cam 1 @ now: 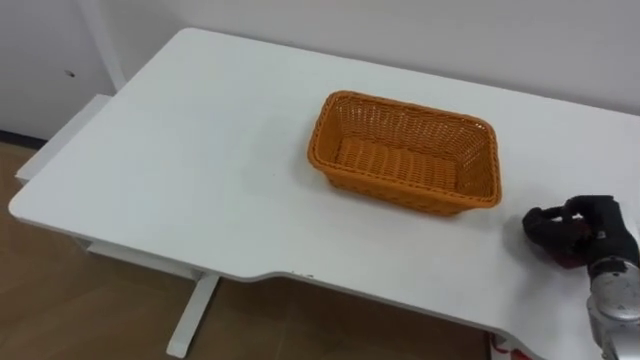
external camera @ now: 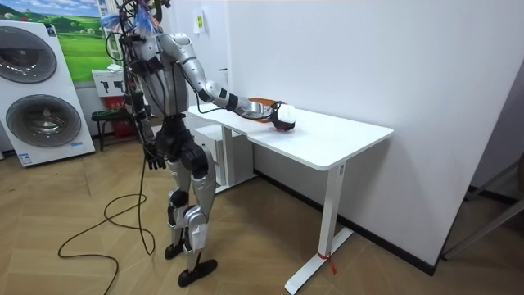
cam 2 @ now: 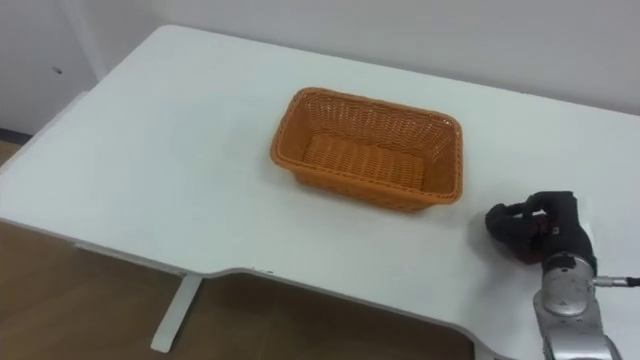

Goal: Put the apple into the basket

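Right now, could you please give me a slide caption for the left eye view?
Right hand closed round a red apple, right of the empty orange basket on the white table.

Robot stands at the desk's (external camera: 327,141) end on the room view's left. Right hand (external camera: 283,123) is at the desk top, just beside an orange basket (external camera: 259,106). Left hand (external camera: 152,161) hangs below desk height. Washing machines (external camera: 37,90) stand well left of the desk.
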Controlling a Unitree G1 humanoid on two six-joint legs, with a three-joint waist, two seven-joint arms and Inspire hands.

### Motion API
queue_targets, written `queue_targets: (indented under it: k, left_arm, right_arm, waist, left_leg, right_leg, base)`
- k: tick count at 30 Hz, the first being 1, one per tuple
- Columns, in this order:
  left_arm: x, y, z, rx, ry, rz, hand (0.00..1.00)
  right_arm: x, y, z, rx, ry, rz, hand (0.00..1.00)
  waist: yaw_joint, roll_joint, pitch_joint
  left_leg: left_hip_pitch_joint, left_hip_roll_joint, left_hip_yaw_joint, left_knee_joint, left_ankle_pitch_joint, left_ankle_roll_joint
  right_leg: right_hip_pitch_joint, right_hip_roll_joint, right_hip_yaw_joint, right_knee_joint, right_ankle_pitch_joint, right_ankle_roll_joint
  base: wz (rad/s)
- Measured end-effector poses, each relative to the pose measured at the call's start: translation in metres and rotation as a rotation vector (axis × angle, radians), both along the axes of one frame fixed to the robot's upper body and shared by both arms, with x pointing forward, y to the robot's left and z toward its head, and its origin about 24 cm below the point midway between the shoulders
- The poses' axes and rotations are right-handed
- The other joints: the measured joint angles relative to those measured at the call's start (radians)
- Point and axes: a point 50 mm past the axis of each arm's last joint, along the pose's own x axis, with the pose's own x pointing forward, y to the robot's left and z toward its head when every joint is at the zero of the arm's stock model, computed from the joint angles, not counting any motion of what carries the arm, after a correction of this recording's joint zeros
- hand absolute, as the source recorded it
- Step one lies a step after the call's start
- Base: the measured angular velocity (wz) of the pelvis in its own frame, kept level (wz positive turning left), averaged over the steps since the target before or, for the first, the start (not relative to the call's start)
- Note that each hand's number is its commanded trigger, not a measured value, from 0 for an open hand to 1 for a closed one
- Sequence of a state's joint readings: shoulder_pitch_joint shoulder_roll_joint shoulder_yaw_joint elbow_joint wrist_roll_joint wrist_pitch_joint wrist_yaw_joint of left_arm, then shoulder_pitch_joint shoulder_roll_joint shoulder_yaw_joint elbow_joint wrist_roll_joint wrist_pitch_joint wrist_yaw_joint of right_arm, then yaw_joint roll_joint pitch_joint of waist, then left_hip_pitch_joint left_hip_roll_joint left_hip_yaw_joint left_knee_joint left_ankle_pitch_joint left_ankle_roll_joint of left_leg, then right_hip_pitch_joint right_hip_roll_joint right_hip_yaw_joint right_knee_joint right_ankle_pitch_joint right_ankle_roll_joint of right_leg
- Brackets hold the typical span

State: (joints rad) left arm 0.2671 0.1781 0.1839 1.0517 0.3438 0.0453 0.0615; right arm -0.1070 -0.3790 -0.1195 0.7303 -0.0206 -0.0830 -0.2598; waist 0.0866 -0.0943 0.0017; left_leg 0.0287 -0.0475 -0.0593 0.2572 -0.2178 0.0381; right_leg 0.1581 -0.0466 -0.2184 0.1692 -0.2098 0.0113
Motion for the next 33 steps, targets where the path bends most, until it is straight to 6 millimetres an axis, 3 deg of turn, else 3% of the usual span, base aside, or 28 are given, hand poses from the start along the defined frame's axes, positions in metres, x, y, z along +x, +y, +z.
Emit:
queue_targets:
  k: [4,9,12,21,33]
  left_arm:
    - [-0.001,0.000,0.000,0.002,0.013,0.003,0.00]
    - [-0.003,0.000,0.000,0.008,0.022,0.009,0.00]
    - [0.000,0.001,0.000,0.018,0.010,0.012,0.00]
    - [0.000,0.000,0.000,0.013,0.007,0.005,0.00]
    - [0.001,-0.006,-0.003,0.001,0.026,-0.023,0.00]
  right_arm:
    - [0.004,0.003,0.005,0.005,-0.031,-0.022,1.00]
    - [0.019,0.007,0.039,-0.042,-0.205,-0.035,1.00]
    - [0.026,0.012,0.059,-0.061,-0.301,-0.021,1.00]
    - [0.038,0.038,0.121,-0.141,-0.566,0.107,1.00]
    - [0.044,0.084,0.138,-0.172,-0.574,0.426,1.00]
  waist:
    - [-0.003,0.002,0.0010]
    - [-0.027,0.021,-0.0076]
    - [-0.031,0.026,-0.0081]
    - [-0.033,0.022,0.0003]
    - [-0.016,0.023,0.0002]
  left_leg:
    - [-0.004,0.000,0.002,-0.004,0.000,0.000]
    - [-0.018,0.000,0.005,-0.001,0.000,0.000]
    - [-0.019,0.003,0.014,-0.007,0.001,0.000]
    - [0.001,0.002,0.023,-0.021,0.002,0.002]
    - [-0.003,0.003,0.031,-0.027,0.004,0.002]
  right_leg:
    - [-0.006,0.000,0.003,0.000,0.000,0.000]
    - [-0.019,0.001,0.011,0.001,0.000,0.000]
    - [-0.025,0.001,0.013,0.000,0.000,0.000]
    - [-0.018,0.000,0.021,0.000,0.000,0.000]
    - [-0.033,0.002,0.046,0.001,0.000,0.000]
  base:
    - [-0.01]
    - [-0.01]
    - [-0.05]
    - [-0.03]
    - [-0.03]
